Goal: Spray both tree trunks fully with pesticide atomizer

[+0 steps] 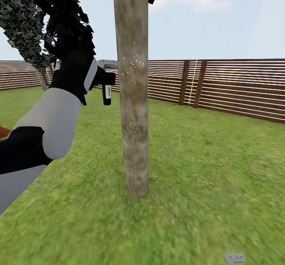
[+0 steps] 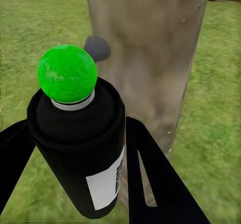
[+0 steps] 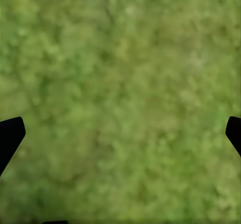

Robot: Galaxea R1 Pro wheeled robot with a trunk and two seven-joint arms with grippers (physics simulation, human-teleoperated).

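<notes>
Pesticide atomizer (image 2: 80, 148) sits clamped between my left fingers (image 2: 145, 174), raised just left of the tree trunk (image 1: 132, 98), nozzle toward the bark. Pale specks dot only a patch of trunk, so coverage could stay patchy if my aim drifts. My right fingers (image 3: 120, 133) hang wide apart, empty, over grass (image 3: 120, 58).

Two trunks (image 1: 132, 98), one atomizer (image 2: 78, 143), one fence (image 1: 237, 86), two fence posts (image 1: 183, 82), one lawn (image 1: 206, 170).
</notes>
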